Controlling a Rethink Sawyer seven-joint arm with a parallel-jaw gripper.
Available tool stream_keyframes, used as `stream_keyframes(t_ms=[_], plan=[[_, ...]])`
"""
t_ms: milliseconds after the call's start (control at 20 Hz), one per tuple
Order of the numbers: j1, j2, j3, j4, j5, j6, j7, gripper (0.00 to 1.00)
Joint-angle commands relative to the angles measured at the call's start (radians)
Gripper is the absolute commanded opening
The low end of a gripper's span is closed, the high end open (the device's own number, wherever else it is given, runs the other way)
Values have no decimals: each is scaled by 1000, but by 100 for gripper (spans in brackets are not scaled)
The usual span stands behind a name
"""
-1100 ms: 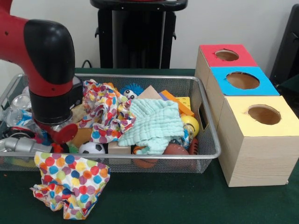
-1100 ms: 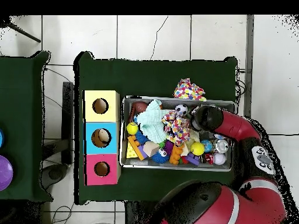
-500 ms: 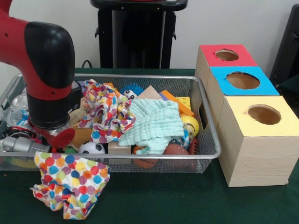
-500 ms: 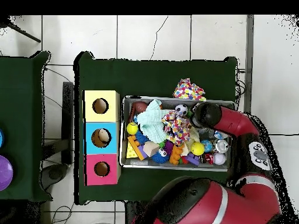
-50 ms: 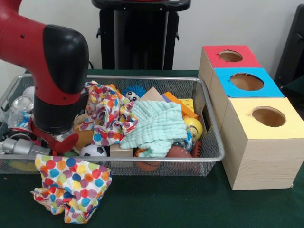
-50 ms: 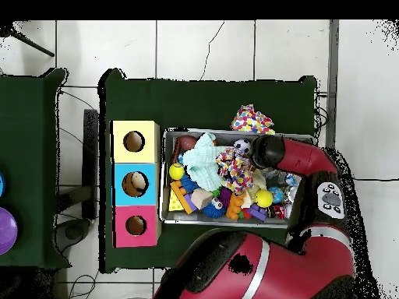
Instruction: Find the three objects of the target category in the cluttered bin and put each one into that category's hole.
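The wire bin point(image 5: 209, 123) holds a jumble of toys. Among them are a polka-dot cloth point(image 5: 108, 114), a mint cloth point(image 5: 159, 124), a small soccer ball point(image 5: 93, 151), a brown football point(image 5: 180, 155), a yellow ball point(image 5: 194, 126) and a blue spiky ball point(image 5: 134, 90). My gripper point(image 5: 59, 141) reaches down into the bin's left part, just left of the soccer ball, and the bulky wrist hides its tip. In the overhead view the gripper point(image 6: 266, 152) sits beside the soccer ball point(image 6: 242, 145). A second polka-dot cloth point(image 5: 71, 186) lies on the table outside the bin.
Three wooden boxes stand right of the bin, each with a round hole on top: red point(image 5: 231, 56), blue point(image 5: 246, 81) and yellow point(image 5: 268, 116). Crumpled clear plastic and metal items point(image 5: 16, 142) fill the bin's left end. A black stand point(image 5: 137, 38) rises behind.
The arm has swung a little to the right in the front view, with the wrist staying low over the bin's left part. The toys and cloths have not moved.
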Motion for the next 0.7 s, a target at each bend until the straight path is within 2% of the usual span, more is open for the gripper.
stream_keyframes(t_ms=[50, 150, 250, 400, 500, 600, 650, 700], plan=[[-77, 154, 43, -103, -26, 52, -25, 0], [-95, 152, 74, -108, -9, 118, -61, 0], [-110, 147, 98, -102, -5, 142, -84, 0], [-135, 140, 134, -95, 0, 138, -97, 0], [-144, 109, 152, -59, 4, 145, -95, 0], [-152, 29, 174, 14, 7, 188, -126, 0], [-154, -42, 183, 68, 17, 242, -148, 0], [-157, -82, 194, 99, 26, 278, -159, 0]])
